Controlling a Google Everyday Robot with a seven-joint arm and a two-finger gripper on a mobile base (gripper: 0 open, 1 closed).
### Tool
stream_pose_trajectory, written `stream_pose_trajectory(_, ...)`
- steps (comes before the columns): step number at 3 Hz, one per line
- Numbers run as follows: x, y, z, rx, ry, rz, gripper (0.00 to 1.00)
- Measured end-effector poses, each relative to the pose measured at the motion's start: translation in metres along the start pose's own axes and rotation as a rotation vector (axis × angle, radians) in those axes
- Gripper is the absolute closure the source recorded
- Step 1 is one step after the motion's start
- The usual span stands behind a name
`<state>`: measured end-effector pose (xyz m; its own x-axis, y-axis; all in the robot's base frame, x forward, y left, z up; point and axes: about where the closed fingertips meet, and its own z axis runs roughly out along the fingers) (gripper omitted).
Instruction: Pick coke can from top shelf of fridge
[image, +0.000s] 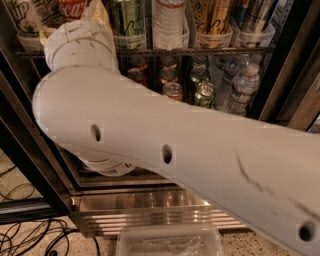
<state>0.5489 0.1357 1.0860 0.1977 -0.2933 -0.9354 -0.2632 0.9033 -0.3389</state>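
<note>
The gripper (73, 21) is seen at the coke can (74, 7), far left on the top shelf (200, 50); its grip cannot be told.

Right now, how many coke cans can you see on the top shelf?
1. The coke can stands at the left end of the top shelf, directly above the open gripper in this view. The arm may hide others.

Speckled floor (75, 248) under the clear plastic tub (170, 242); dark cables (30, 234), perhaps power leads, left of it (the gripper (72, 24) far above it).
</note>
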Motion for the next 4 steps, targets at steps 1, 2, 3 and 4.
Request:
stream_pose_trajectory(1, 0.006, -0.001, 0.007, 0.014, 0.024, 0.000, 0.30)
stream_pose_trajectory(2, 0.016, 0.009, 0.023, 0.001, 0.048, 0.012, 0.32)
stream_pose_trajectory(3, 0.016, 0.013, 0.033, -0.002, 0.042, 0.015, 0.32)
stream_pose_trajectory(4, 0.011, 0.006, 0.043, 0.026, 0.019, 0.017, 0.31)
